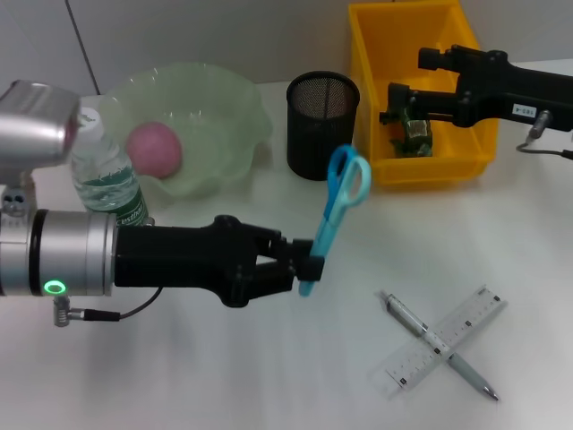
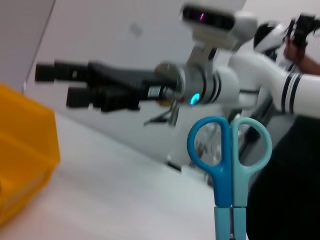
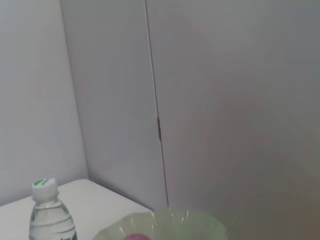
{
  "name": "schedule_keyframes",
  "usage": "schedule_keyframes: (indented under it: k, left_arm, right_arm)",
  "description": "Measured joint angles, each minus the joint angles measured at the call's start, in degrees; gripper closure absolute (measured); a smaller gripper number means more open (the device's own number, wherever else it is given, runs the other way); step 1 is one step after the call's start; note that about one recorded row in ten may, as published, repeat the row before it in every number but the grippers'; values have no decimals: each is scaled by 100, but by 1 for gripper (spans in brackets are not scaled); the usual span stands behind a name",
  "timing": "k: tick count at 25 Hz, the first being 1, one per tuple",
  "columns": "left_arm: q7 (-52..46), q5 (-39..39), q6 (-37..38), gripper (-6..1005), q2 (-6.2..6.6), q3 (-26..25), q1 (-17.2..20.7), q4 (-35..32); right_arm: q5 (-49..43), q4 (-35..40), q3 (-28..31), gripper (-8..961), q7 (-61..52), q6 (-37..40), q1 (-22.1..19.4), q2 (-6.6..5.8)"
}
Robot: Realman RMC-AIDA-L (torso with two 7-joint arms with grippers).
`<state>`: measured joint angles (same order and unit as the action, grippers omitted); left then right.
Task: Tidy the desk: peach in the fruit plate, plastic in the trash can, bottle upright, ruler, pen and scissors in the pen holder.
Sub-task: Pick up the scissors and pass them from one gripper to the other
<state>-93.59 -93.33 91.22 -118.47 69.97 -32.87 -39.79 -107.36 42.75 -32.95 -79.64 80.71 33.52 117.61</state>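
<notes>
Head view first: the left gripper [image 1: 309,266] is clamped on the blade end of the blue scissors [image 1: 340,202], which are held up off the table [image 1: 269,376] with the handles pointing toward the black mesh pen holder [image 1: 322,121]. The peach [image 1: 154,150] is seen sitting in the green fruit plate [image 1: 210,98], and the bottle [image 1: 106,170] is stood upright just beside it. The ruler [image 1: 443,340] and pen [image 1: 439,345] are left crossed on the table. The right gripper [image 1: 407,121] is hung over the yellow trash can [image 1: 421,54]; it is wide open.

Left wrist view: the scissors' handles are shown, with the trash can's corner and the right arm behind.

Right wrist view: only the bottle's upper part, the plate's rim and the top of the peach are caught.
</notes>
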Motion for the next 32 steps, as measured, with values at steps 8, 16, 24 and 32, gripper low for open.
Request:
schedule_keyframes:
  k: [8, 16, 24, 32]
  left_arm:
    - [1225, 628, -335, 791, -31, -6, 70, 571]
    - [3045, 1813, -573, 791, -64, 44, 105, 1539]
    - [4827, 3104, -624, 790, -71, 77, 14, 2750]
    - [5858, 3763, -694, 790, -71, 29, -236, 3649]
  right_arm:
    - [249, -200, 0, 138, 157, -39, 23, 26]
    - [436, -404, 5, 138, 296, -142, 101, 59]
    - [648, -683, -34, 138, 395, -137, 120, 60]
    - [634, -929, -58, 138, 473, 522, 52, 68]
